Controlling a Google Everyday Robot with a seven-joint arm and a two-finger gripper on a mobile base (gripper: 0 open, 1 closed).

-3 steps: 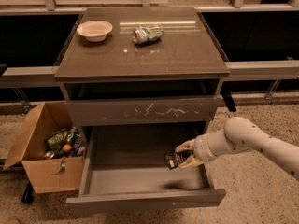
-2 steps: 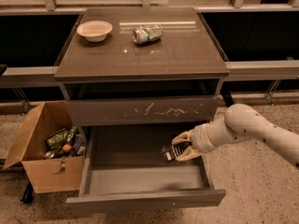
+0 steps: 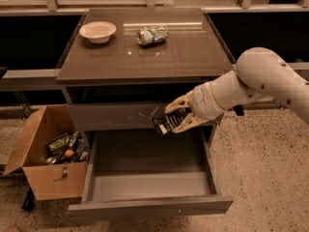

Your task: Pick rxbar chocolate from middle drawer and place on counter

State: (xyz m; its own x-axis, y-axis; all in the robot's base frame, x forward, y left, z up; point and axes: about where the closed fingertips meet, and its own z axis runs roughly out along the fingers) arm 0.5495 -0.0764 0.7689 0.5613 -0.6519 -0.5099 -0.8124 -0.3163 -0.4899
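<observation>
My gripper is shut on the rxbar chocolate, a small black bar with white lettering. It holds the bar in the air in front of the scratched upper drawer front, above the open middle drawer. The drawer box looks bare inside. The counter lies above and behind the gripper. My white arm reaches in from the right.
A white bowl and a crushed silver-green can sit on the counter's far side. An open cardboard box with packets stands on the floor to the left of the cabinet.
The gripper has risen out of the middle drawer with the rxbar in it and now sits level with the upper drawer front.
</observation>
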